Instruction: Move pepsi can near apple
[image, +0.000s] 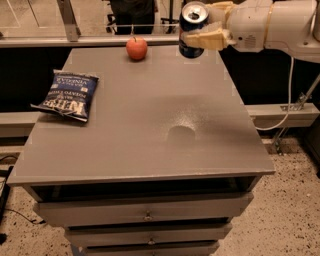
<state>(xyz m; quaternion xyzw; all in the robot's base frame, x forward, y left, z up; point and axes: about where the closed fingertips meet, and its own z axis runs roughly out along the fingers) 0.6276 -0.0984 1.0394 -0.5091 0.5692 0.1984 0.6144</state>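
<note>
The pepsi can (190, 26), dark blue with a silver top, is held upright in the air above the far right part of the grey table (140, 125). My gripper (206, 27) comes in from the right and is shut on the can, with tan fingers (209, 39) on its side. The red-orange apple (136, 48) with a thin stem sits on the table at the far edge, left of the can and lower in the view. The can is well above the tabletop and casts a round shadow near the table's middle.
A flat dark-blue chip bag (68, 94) lies at the table's left side. Drawers (145, 214) sit under the front edge. A rail runs behind the table. A white cable (289, 95) hangs at the right.
</note>
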